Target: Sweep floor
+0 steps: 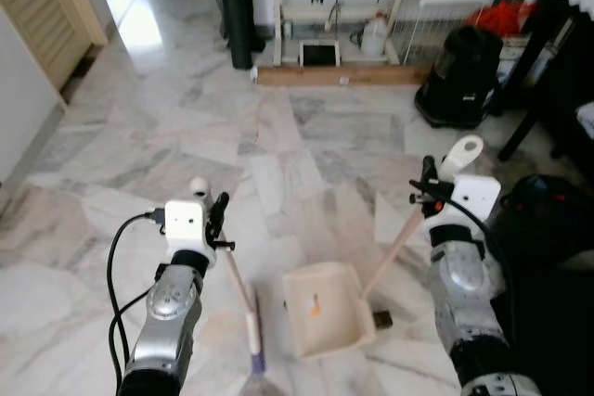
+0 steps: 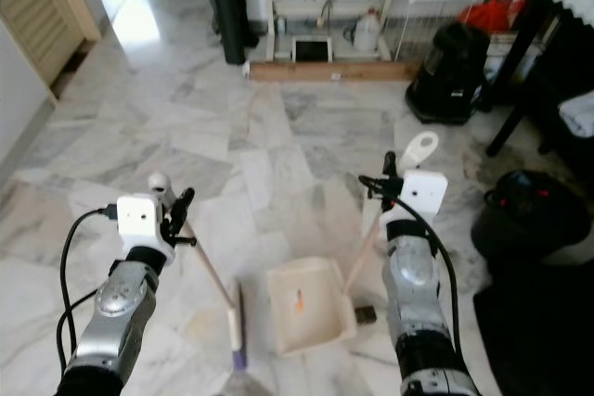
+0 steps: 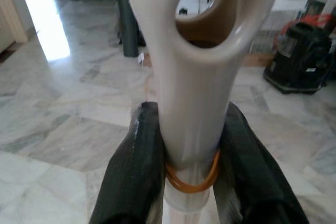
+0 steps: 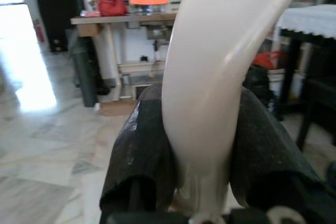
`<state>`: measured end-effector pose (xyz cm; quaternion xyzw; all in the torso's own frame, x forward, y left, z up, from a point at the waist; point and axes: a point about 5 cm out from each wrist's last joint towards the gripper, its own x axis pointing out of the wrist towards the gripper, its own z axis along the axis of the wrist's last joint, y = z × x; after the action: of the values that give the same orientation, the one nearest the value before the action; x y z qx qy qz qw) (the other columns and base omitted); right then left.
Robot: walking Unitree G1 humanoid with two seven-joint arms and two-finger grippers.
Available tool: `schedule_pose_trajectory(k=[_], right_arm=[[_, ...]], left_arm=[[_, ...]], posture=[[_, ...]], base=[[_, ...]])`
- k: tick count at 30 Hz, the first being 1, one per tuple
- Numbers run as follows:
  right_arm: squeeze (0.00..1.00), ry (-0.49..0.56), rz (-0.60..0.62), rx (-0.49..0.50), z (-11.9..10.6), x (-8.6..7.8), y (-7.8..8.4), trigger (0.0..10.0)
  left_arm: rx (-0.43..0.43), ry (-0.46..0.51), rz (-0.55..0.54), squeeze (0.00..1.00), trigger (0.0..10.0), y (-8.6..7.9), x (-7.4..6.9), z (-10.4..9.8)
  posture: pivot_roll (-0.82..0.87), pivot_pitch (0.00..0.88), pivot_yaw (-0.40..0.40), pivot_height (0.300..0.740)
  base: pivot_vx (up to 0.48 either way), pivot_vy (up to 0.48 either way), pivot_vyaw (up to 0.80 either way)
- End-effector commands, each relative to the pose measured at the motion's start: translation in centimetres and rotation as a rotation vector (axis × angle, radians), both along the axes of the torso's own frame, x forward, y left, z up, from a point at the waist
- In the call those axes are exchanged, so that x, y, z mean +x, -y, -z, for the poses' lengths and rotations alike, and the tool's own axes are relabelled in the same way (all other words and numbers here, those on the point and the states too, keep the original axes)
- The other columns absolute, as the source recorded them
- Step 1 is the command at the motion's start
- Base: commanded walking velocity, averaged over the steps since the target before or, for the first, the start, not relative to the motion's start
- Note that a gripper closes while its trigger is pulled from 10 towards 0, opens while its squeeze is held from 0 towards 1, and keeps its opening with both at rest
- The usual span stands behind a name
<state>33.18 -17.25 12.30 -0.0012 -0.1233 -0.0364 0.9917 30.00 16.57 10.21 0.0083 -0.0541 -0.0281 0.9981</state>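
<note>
Broom and dustpan, one in each pincer.
My left pincer (image 1: 219, 220) clamps the broom (image 1: 243, 299) handle, bristles on the floor (image 1: 278, 136) beside the dustpan (image 1: 322, 310); my right pincer (image 1: 427, 187) clamps the pan's handle, holding its mouth low for debris.

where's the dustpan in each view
left eye view: cream dustpan on the marble floor, low centre, its handle rising to the right gripper.
right eye view: dustpan low centre, slightly further left.
left wrist view: no dustpan; left gripper clamps the broom handle.
right wrist view: the dustpan's handle top between the fingers.
shared landmark: black vacuum cleaner.
</note>
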Motion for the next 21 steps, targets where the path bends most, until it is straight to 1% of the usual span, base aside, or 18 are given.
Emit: schedule_pose_trajectory(k=[1,5,14,21], right_arm=[[0.0,0.052,0.011,0.029,-1.02,0.07,0.22,10.0],[0.0,0.049,0.011,0.028,-0.97,0.09,0.22,10.0],[0.0,0.048,0.013,0.026,-1.0,0.14,0.27,10.0],[0.0,0.046,0.013,0.026,-0.97,0.16,0.29,10.0]], left_arm=[[0.02,0.049,0.0,0.0,10.0,0.07,0.27,-1.08],[0.019,0.045,0.002,0.0,10.0,0.11,0.27,-1.01],[0.011,0.046,-0.002,0.0,10.0,0.09,0.3,-1.02],[0.032,0.042,0.003,0.0,10.0,0.18,0.29,-0.99]], posture=[[0.04,0.117,0.012,0.74],[0.04,0.12,0.011,0.74],[0.04,0.126,0.01,0.74],[0.04,0.128,0.009,0.74]], base=[[0.345,0.0,0.0],[0.301,0.0,0.0],[0.0,0.0,0.0],[0.0,0.0,0.0]])
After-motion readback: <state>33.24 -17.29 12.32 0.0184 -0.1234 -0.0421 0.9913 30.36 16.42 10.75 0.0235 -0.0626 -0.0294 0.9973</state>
